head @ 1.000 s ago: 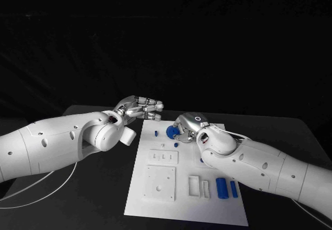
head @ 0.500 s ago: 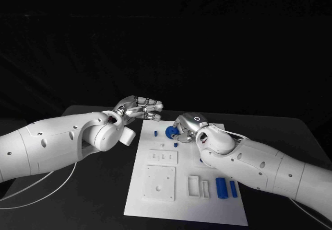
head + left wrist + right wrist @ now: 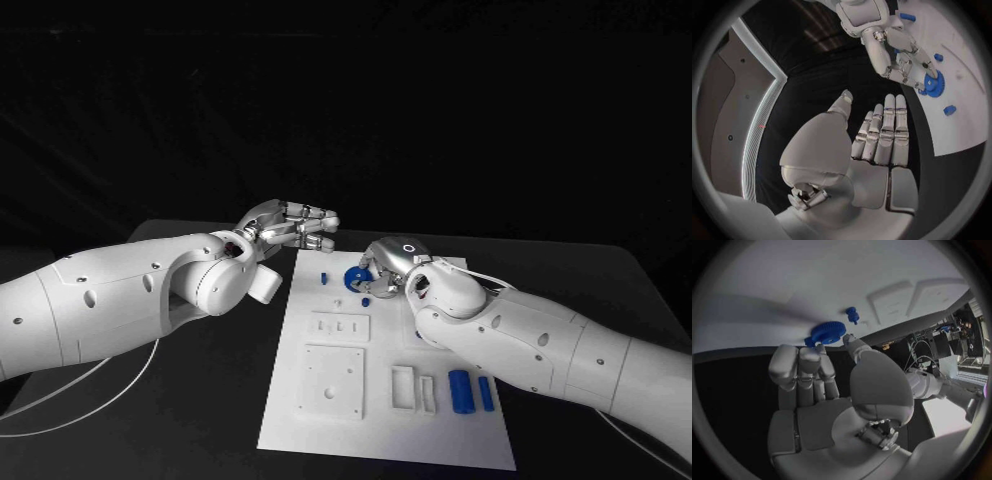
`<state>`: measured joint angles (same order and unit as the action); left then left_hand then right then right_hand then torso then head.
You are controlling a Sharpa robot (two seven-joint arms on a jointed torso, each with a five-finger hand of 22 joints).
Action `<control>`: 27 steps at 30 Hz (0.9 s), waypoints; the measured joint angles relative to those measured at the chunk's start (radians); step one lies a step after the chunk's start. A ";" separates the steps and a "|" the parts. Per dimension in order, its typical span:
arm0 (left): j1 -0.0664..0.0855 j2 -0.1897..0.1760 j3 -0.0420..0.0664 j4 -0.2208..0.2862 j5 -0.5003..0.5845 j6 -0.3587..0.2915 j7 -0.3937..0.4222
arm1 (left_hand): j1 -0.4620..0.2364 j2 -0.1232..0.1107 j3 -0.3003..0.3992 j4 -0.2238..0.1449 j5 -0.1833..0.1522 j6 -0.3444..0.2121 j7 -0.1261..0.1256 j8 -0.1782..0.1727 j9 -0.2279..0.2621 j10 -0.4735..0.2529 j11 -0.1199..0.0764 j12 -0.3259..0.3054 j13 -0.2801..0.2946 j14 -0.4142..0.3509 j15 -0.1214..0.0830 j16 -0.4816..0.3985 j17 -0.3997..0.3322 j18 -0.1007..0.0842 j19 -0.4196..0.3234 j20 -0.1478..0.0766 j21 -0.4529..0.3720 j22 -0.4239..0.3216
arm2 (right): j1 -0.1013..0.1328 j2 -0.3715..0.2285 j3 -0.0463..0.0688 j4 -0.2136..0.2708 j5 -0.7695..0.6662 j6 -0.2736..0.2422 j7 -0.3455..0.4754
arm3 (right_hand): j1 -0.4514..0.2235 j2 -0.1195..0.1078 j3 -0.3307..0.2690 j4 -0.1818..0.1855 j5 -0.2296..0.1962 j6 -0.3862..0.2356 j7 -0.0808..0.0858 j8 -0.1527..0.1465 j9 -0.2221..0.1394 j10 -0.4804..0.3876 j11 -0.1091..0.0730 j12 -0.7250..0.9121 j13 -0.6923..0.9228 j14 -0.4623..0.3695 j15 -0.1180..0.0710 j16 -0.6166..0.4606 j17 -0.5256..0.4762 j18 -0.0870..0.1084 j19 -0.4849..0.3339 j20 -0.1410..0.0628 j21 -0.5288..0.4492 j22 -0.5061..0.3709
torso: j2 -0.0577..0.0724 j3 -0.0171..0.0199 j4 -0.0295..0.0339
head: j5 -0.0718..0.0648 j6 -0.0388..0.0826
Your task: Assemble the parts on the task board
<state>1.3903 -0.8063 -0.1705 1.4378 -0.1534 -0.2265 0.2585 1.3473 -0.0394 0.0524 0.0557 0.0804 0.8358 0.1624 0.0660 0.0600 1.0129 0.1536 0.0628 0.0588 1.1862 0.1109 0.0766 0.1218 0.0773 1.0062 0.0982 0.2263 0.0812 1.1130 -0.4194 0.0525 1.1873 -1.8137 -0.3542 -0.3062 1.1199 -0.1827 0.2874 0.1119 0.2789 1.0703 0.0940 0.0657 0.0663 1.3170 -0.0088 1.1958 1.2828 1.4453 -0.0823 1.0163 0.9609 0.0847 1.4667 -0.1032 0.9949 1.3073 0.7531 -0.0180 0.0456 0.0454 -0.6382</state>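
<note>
Hardly anything has shifted — the right hand [image 3: 384, 262] still pinches the blue gear [image 3: 356, 277] over the task board [image 3: 387, 440] at frame centre, presumably aligning it; left hand [image 3: 296, 228] stays part open, empty.

The task board [image 3: 387, 440] is a matt white plate, smooth like plastic, with raised white blocks of the same finish. The blue gear [image 3: 827, 332] looks like matt plastic with a finely toothed rim; the blue cylinder [image 3: 460, 391] has the same dull blue plastic look. Both arms wear smooth, slightly glossy white shells. The left hand [image 3: 879, 137] and right hand [image 3: 814, 375] are satin silver metal with segmented fingers. The surface [image 3: 173, 420] is matt black.
</note>
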 measured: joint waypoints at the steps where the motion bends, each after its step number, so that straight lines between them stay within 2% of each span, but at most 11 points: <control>1: 0.000 0.000 0.000 0.000 0.000 0.000 0.000 | 0.000 0.000 0.000 0.000 0.000 0.000 0.000 0.000 0.000 0.000 0.000 0.000 0.000 0.000 0.000 0.000 0.000 0.000 0.000 0.000 0.000 0.000 | 0.000 0.000 0.000 -0.001 0.002 0.002 0.000 | 0.000 0.000 0.000 0.000 0.000 0.000 0.000 0.000 0.000 0.000 0.000 0.000 0.000 0.000 0.000 0.000 0.000 0.000 0.000 0.000 0.000 0.000 | 0.000 0.0000 0.0003 | 0.000 0.000; 16: 0.000 -0.001 0.000 -0.001 0.000 0.000 -0.001 | 0.000 0.000 0.000 0.000 0.000 0.000 0.000 0.000 0.000 0.000 0.000 0.000 0.000 0.000 0.000 0.000 0.000 0.000 0.000 0.000 0.000 0.000 | 0.000 -0.017 -0.001 0.007 0.025 0.028 0.001 | -0.007 -0.007 -0.001 0.007 0.010 -0.001 -0.002 -0.002 0.002 0.000 0.000 0.000 0.000 0.000 0.000 0.004 0.000 0.000 0.000 0.000 0.000 0.000 | 0.000 0.0006 -0.0009 | 0.000 0.000; 22: 0.000 -0.002 0.000 -0.005 0.000 0.000 -0.001 | 0.004 -0.004 0.000 0.000 0.000 0.000 0.000 0.000 0.000 0.000 0.000 0.000 0.000 0.000 0.000 0.000 0.000 0.000 0.000 0.000 0.000 0.000 | -0.002 -0.044 -0.001 0.039 0.033 0.000 -0.001 | -0.006 -0.007 -0.004 -0.002 0.028 -0.001 -0.002 -0.002 0.002 0.000 0.000 0.000 0.001 0.000 0.000 0.013 0.006 0.000 0.000 0.000 0.008 0.000 | 0.000 0.0016 -0.0017 | -0.002 0.002; 27: 0.000 -0.006 0.000 -0.008 0.000 0.000 -0.001 | 0.004 -0.004 0.000 0.000 0.000 0.000 0.000 0.000 0.000 0.000 0.000 0.000 0.000 0.000 0.000 0.000 0.000 0.000 0.000 0.000 0.000 0.000 | -0.003 -0.074 0.016 0.072 0.040 -0.050 -0.005 | -0.006 -0.015 -0.012 0.000 0.033 -0.004 0.000 -0.002 0.002 0.000 0.000 0.000 0.001 0.000 0.000 0.013 0.006 0.000 0.000 0.000 0.008 0.000 | -0.001 0.0017 -0.0035 | -0.004 0.006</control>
<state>1.3903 -0.8119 -0.1705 1.4295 -0.1535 -0.2267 0.2578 1.3514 -0.0435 0.0524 0.0557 0.0804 0.8358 0.1624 0.0660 0.0600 1.0130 0.1536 0.0628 0.0588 1.1862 0.1109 0.0766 0.1218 0.0772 1.0062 0.0982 0.2263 0.0813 1.1103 -0.4939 0.0689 1.2598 -1.7737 -0.4044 -0.3109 1.1134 -0.1975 0.2759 0.1121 0.3119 1.0663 0.0944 0.0637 0.0684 1.3170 -0.0088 1.1957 1.2837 1.4453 -0.0823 1.0291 0.9668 0.0846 1.4666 -0.1033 1.0026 1.3074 0.7519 -0.0163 0.0421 0.0416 -0.6322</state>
